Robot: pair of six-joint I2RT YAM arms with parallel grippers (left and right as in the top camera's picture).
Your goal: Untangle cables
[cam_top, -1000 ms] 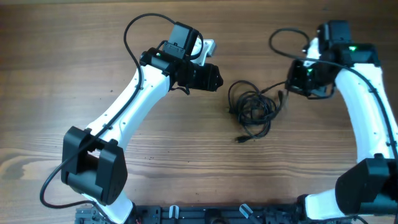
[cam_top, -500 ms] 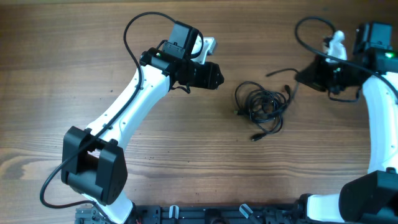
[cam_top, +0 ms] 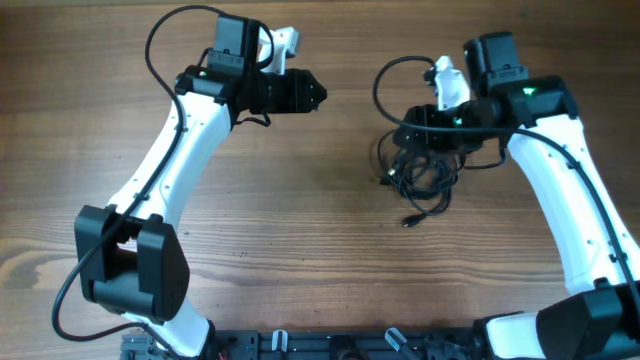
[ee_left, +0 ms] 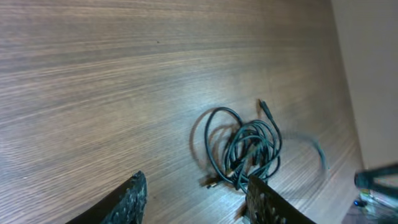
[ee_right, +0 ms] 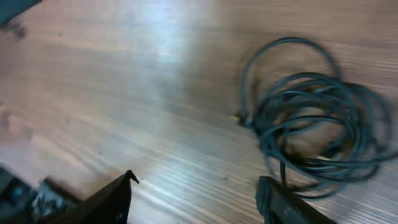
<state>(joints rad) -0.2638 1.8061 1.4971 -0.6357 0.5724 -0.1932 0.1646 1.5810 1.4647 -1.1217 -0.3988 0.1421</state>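
Cables (cam_top: 420,172), thin black cords wound into 1 loose, knotted bundle of round loops, lie on the table right of centre. The right gripper's (ee_right: 197,179) 2 dark fingers stand apart with nothing between them, the bundle just ahead of their tips. The left gripper (ee_left: 194,182), its 2 rough-textured fingers likewise spread and empty, hangs well apart from the tangle, pointed toward it. A small plug end (cam_top: 408,222) trails from the bundle's near side. Beneath lies the matte brown wood-grain table (cam_top: 300,230).
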